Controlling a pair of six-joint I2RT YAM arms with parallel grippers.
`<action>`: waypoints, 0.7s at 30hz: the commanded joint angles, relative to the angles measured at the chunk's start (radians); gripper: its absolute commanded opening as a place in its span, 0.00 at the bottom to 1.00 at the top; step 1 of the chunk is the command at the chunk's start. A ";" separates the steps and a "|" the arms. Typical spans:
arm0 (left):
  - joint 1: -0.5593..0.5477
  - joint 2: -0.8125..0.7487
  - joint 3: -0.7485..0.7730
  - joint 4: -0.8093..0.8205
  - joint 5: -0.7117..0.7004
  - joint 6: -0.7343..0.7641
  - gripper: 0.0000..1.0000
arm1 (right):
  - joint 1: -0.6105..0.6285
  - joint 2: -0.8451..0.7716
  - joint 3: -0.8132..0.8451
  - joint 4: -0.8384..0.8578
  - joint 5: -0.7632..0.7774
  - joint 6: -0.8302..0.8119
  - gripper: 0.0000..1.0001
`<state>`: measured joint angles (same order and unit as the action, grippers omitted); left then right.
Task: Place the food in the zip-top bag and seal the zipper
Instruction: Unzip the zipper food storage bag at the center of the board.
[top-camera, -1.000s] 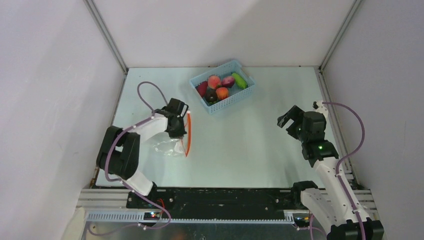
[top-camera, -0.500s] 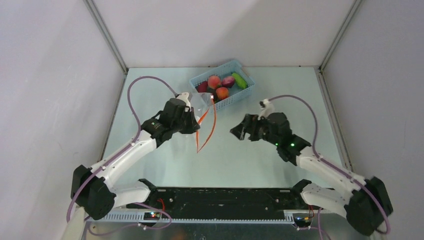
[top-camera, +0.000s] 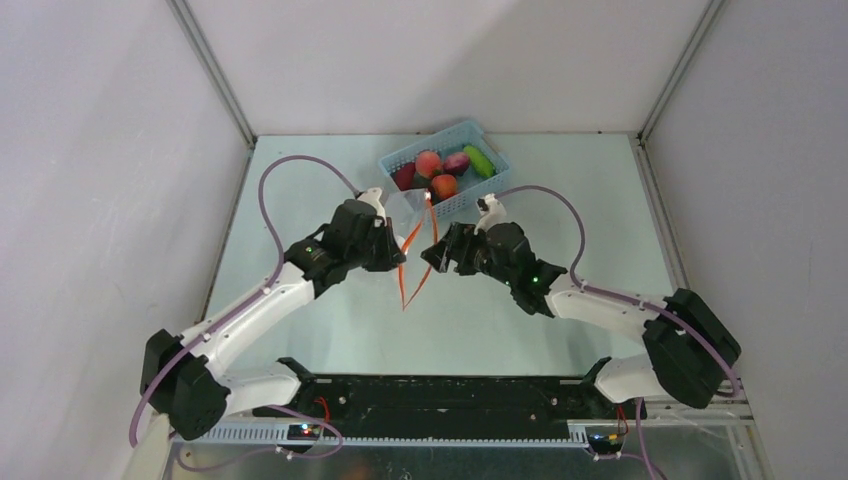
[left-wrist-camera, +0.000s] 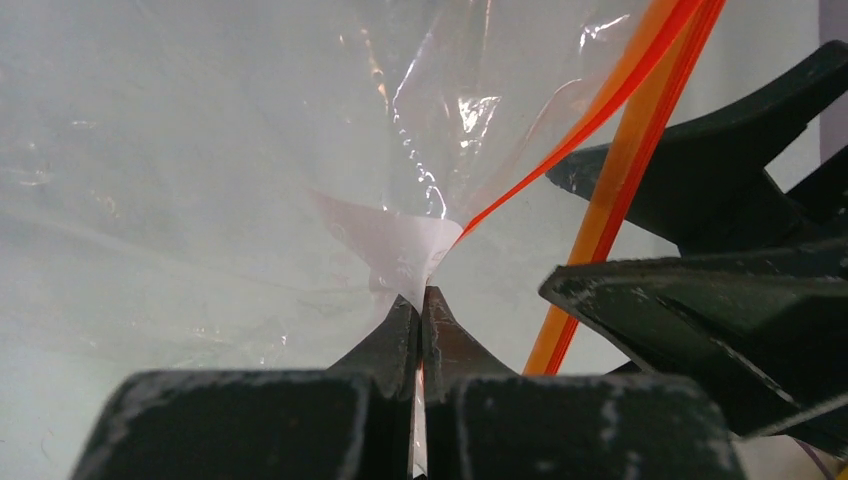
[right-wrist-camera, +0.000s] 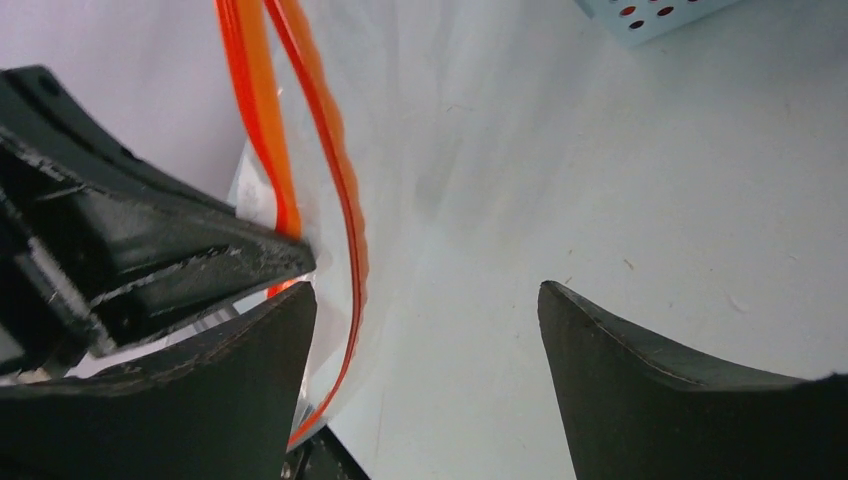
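Observation:
The clear zip-top bag (top-camera: 403, 207) hangs above the table in front of the basket, its red-orange zipper (top-camera: 404, 268) parted into two drooping strips. My left gripper (top-camera: 387, 247) is shut on one lip of the bag; in the left wrist view its tips (left-wrist-camera: 421, 300) pinch the clear film (left-wrist-camera: 250, 150) beside the zipper (left-wrist-camera: 620, 170). My right gripper (top-camera: 438, 256) stands open at the bag's mouth. In the right wrist view the other zipper strip (right-wrist-camera: 352, 220) runs just inside its left finger, within the gap (right-wrist-camera: 428, 292). The food (top-camera: 441, 176) lies in the basket.
The light-blue perforated basket (top-camera: 470, 203) stands at the back centre, just behind the bag, with its corner (right-wrist-camera: 650, 15) showing in the right wrist view. Purple cables loop over both arms. White walls close in the table on three sides.
The left arm lifted the bag from the left of the table to the middle, near the basket. The right arm swung left to the bag's mouth, its jaws narrowing slightly.

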<state>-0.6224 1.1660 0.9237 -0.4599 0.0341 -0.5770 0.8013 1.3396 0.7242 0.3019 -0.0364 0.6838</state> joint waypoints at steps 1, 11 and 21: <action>-0.011 0.014 -0.005 0.000 0.021 -0.024 0.00 | 0.004 0.067 0.044 0.129 0.061 0.094 0.84; -0.013 -0.029 -0.004 -0.028 -0.015 -0.026 0.00 | 0.008 0.163 0.092 0.096 0.052 0.079 0.00; -0.013 -0.016 0.081 -0.197 -0.196 0.050 0.99 | 0.104 0.207 0.353 -0.352 0.104 -0.021 0.00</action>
<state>-0.6300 1.1576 0.9417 -0.6075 -0.1055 -0.5743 0.8680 1.5055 0.9234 0.1715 0.0231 0.7097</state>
